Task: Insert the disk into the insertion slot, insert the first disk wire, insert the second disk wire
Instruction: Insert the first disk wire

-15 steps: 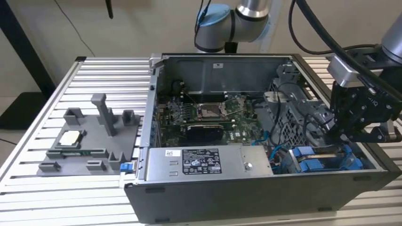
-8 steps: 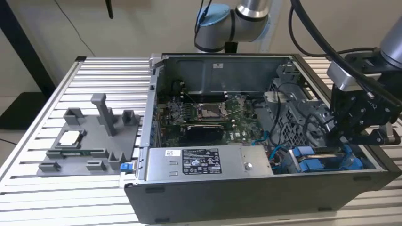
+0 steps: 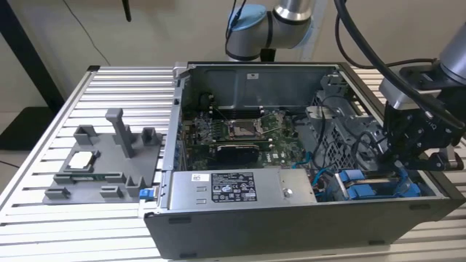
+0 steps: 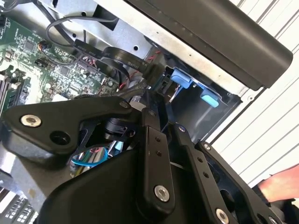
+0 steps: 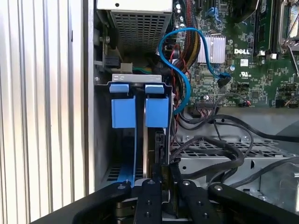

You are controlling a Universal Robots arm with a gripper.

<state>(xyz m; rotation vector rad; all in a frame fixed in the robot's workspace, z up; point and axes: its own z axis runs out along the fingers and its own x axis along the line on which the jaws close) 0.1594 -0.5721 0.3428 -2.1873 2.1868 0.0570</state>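
Observation:
The disk (image 5: 154,140) stands edge-on in the insertion slot (image 5: 103,140), a drive bay at the case's front corner on the exterior view's right. Its bright blue carrier frame (image 5: 156,111) sits beside a second blue tab (image 5: 119,109). My gripper (image 5: 166,176) reaches into the bay with its fingers drawn close on the black disk wire's plug. In the exterior view the gripper (image 3: 400,166) hangs over the blue carrier parts (image 3: 364,188). A blue disk wire (image 5: 184,79) loops over the motherboard, and its dark plug (image 5: 223,80) lies loose. In the second wrist view the gripper (image 4: 163,123) points at the blue tabs (image 4: 182,77).
The grey labelled power supply box (image 3: 237,188) fills the case front, next to the bay. Black cables (image 5: 219,140) cross the metal cage beside the slot. A grey fixture (image 3: 102,164) lies on the slatted table (image 3: 43,218) at the exterior view's left. A person's hand (image 4: 280,186) is near the case.

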